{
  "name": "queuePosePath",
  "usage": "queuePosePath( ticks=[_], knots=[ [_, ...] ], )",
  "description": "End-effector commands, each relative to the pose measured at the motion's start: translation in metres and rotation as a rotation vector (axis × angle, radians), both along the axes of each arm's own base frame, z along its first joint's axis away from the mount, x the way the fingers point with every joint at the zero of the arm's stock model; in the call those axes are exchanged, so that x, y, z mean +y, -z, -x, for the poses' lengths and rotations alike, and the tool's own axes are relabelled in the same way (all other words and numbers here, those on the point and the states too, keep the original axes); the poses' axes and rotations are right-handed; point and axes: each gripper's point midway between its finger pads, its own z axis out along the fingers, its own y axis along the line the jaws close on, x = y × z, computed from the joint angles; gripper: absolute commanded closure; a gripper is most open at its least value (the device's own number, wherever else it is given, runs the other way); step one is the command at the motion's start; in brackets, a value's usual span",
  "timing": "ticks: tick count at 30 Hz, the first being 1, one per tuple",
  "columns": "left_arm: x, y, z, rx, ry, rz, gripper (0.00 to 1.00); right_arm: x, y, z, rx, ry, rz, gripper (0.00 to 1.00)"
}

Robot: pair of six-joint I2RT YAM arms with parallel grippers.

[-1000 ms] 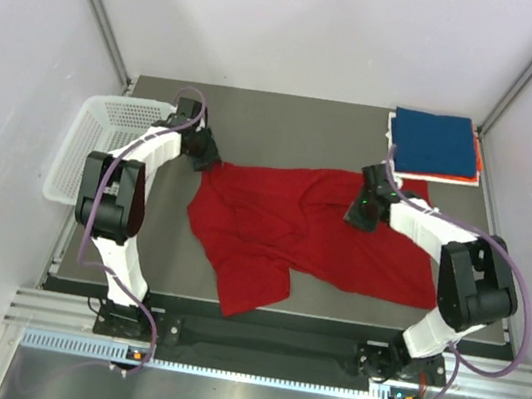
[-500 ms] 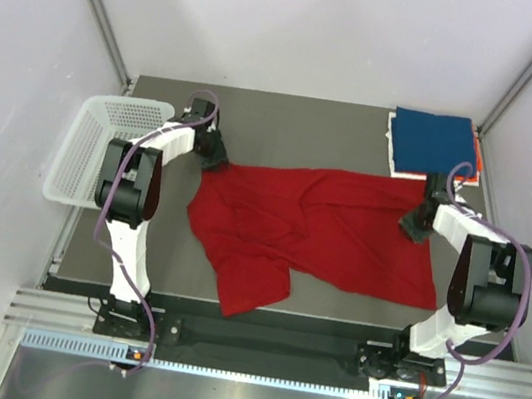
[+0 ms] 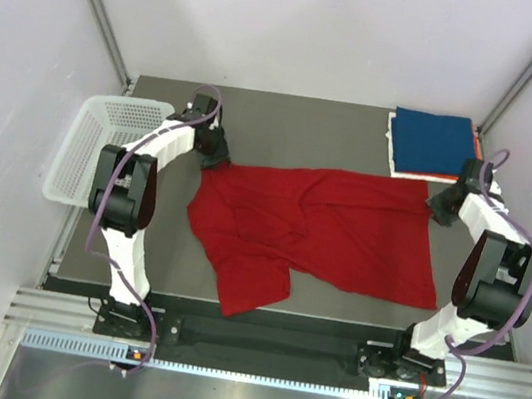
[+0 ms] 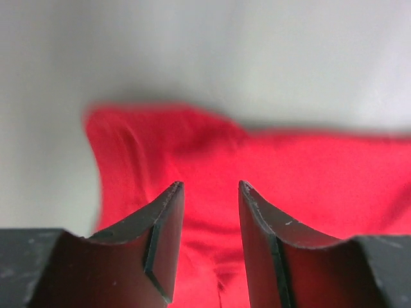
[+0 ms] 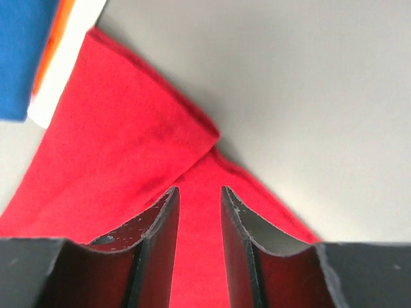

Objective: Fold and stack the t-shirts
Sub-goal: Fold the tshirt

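One bright red t-shirt (image 3: 316, 233) lies spread and rumpled across the middle of the table (image 3: 298, 124), one sleeve trailing toward the near edge. At the far right corner sits a single stack of three folded shirts: a dark blue one (image 3: 435, 143) on top, with an orange one (image 5: 60, 25) and a white one (image 5: 82, 25) showing only as edges beneath it. The red shirt's far right corner reaches just beside this stack.

Of the two grippers, the left gripper (image 4: 209, 187) is over the shirt's far left corner, jaws parted with nothing between them. The right gripper (image 5: 200, 190) is over the far right corner, jaws a little apart and empty, red cloth beneath.

One white mesh basket (image 3: 82, 145) sits at the table's left edge.
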Motion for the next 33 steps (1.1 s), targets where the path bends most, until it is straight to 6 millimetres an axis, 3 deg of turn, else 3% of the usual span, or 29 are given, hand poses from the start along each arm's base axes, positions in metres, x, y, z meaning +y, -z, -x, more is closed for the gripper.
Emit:
queuePosePath(
  ticks=[1, 6, 12, 16, 27, 33],
  knots=[
    [-0.024, -0.025, 0.030, -0.030, 0.073, 0.062, 0.55, -0.002, 0.000, -0.010, -0.040, -0.068, -0.049, 0.66],
    [-0.027, 0.014, 0.071, 0.080, 0.087, 0.077, 0.55, -0.002, 0.017, -0.007, -0.010, -0.084, -0.067, 0.67],
    [-0.020, 0.026, 0.089, 0.091, 0.073, 0.056, 0.53, -0.012, 0.032, 0.002, 0.025, -0.075, -0.068, 0.70],
    [-0.032, 0.018, 0.090, 0.051, 0.074, 0.137, 0.51, -0.017, 0.040, 0.006, 0.039, -0.076, -0.057, 0.70],
    [-0.041, 0.014, 0.086, 0.025, 0.057, 0.189, 0.48, -0.019, 0.056, 0.005, 0.046, -0.132, -0.071, 0.69],
    [-0.046, 0.019, 0.082, 0.030, 0.060, 0.215, 0.49, -0.020, 0.064, 0.007, 0.057, -0.163, -0.081, 0.77]
  ],
)
